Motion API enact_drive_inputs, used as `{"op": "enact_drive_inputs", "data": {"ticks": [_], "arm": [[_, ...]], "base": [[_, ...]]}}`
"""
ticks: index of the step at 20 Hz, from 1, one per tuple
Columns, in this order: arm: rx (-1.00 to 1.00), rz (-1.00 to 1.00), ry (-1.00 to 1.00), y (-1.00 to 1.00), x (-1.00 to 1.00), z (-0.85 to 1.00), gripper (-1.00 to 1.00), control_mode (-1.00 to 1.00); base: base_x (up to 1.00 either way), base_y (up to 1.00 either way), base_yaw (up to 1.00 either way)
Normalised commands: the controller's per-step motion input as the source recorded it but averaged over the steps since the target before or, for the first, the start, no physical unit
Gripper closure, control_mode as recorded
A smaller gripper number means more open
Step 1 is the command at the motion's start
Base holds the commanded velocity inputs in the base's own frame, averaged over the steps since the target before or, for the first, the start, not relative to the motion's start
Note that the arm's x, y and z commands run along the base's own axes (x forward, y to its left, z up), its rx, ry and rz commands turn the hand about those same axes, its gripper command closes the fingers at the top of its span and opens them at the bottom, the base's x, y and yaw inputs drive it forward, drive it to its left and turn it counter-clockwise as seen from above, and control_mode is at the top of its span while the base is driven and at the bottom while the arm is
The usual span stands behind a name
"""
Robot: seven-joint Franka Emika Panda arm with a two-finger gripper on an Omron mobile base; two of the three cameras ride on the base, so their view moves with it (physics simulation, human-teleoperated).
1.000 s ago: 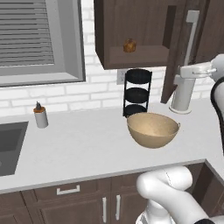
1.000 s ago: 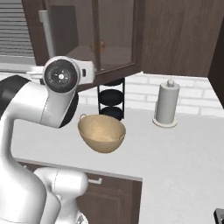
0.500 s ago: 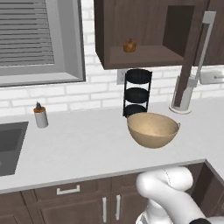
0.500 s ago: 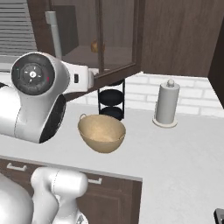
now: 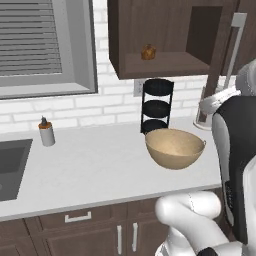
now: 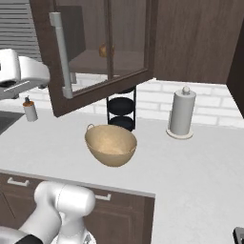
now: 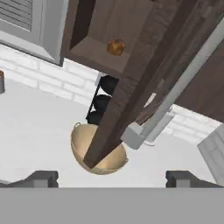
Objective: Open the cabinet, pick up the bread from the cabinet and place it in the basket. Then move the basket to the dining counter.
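The cabinet (image 5: 165, 30) stands open. Its glass door (image 6: 107, 47) is swung far out, and the long silver handle (image 6: 61, 55) is on the door's free edge. The bread (image 5: 148, 51) sits on the cabinet shelf, also seen through the glass as the bread (image 6: 103, 50). The tan basket (image 5: 175, 148) rests on the white worktop below. In the hand view my gripper (image 7: 113, 178) is open, its tips wide apart with nothing between them. It is backed off from the door edge (image 7: 131, 96) and handle (image 7: 183, 83). The dining counter is out of view.
A black three-tier rack (image 5: 157, 105) stands against the brick wall behind the basket. A paper towel roll (image 6: 181, 113) is to the right, and a small bottle (image 5: 46, 132) and the sink (image 5: 10, 165) to the left. The swung-out door hangs over the worktop.
My gripper has opened and let go of the handle. The door has swung further open, and the hand has drawn back from it.
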Motion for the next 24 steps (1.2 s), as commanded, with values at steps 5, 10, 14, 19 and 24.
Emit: {"op": "enact_drive_inputs", "data": {"ticks": [5,10,14,19,24], "arm": [[-0.77,-0.11,0.37,0.95,0.07,0.02,-1.00,-1.00],[-0.82,-0.08,0.64,0.60,0.80,-0.22,-1.00,-1.00],[-0.59,-0.05,0.43,-0.14,1.00,-0.19,-1.00,-1.00],[-0.06,-0.16,0.10,-0.92,0.87,-0.22,-1.00,-1.00],[-0.06,-0.34,0.20,-0.98,0.07,0.00,-1.00,-1.00]], "base": [[0.00,0.00,0.00],[0.00,0.00,0.00],[0.00,0.00,0.00],[0.00,0.00,0.00],[0.00,0.00,0.00]]}}
